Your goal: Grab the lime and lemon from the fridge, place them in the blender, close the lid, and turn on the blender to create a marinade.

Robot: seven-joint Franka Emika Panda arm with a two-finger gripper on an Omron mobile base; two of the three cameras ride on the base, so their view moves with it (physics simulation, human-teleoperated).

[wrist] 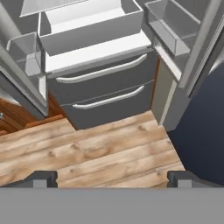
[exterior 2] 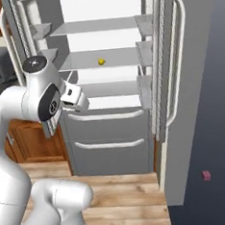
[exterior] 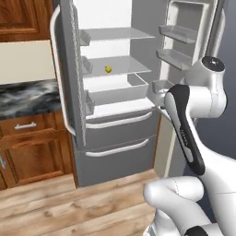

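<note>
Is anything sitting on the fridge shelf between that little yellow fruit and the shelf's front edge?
No. In both base views the lemon sits alone on its white shelf; the stretch to the shelf's front edge is bare.

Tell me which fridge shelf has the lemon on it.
The middle shelf of the fridge: the lemon sits there, left of centre. The shelf above and the bin below show no fruit.

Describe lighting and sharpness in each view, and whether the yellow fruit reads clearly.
Left base view: even light, soft blur, lemon small but distinct on the fridge shelf. Right base view: bright white interior, no glare. Hand view: flat light, drawers sharp, jaws' tips dark.
</note>
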